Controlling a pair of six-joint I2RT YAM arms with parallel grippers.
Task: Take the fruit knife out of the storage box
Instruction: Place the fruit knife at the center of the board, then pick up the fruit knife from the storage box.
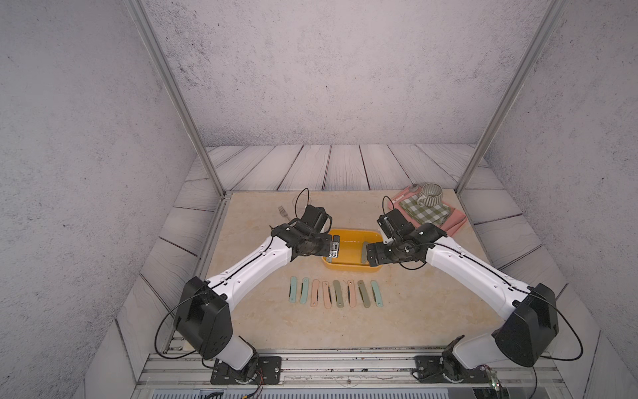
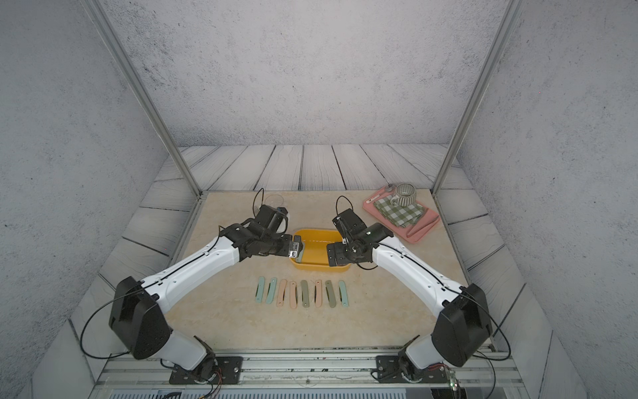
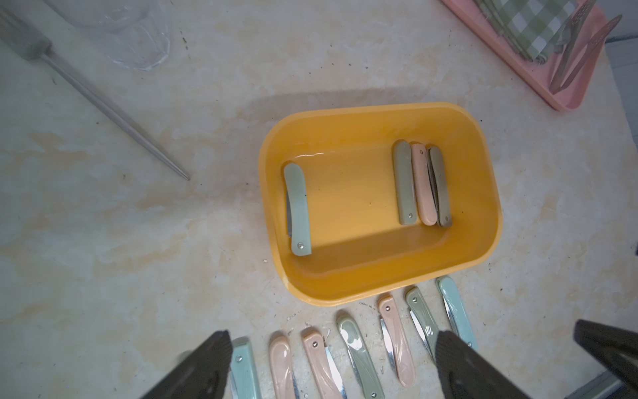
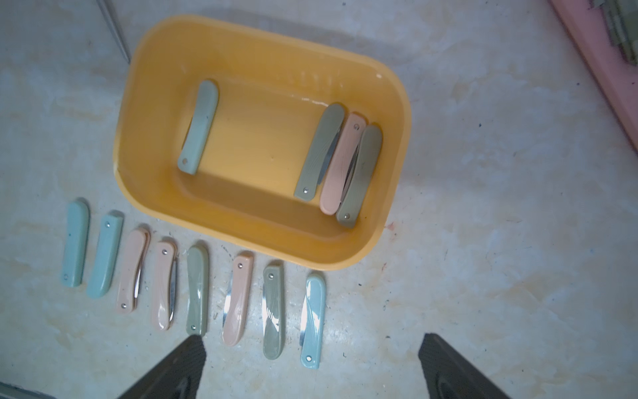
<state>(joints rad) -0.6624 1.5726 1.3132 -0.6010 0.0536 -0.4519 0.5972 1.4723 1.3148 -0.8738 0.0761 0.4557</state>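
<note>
The yellow storage box [image 1: 352,230] [image 2: 317,230] sits mid-table. Inside it lie several folded fruit knives: a pale green one [image 3: 298,210] [image 4: 199,126] alone at its left end, and an olive one [image 3: 404,183], a pink one [image 3: 424,184] and another olive one [image 3: 440,186] packed together at its right end. My left gripper [image 1: 333,248] [image 3: 333,349] hovers over the box's left end, open and holding nothing. My right gripper [image 1: 371,255] [image 4: 312,345] hovers over the right end, open, with nothing between its fingers.
Several more folded knives [image 1: 335,293] lie in a row on the table just in front of the box. A pink tray [image 1: 455,221] with a checked cloth and a striped mug [image 1: 429,195] stands at the back right. A fork [image 1: 283,212] and a clear glass [image 3: 131,34] lie at the back left.
</note>
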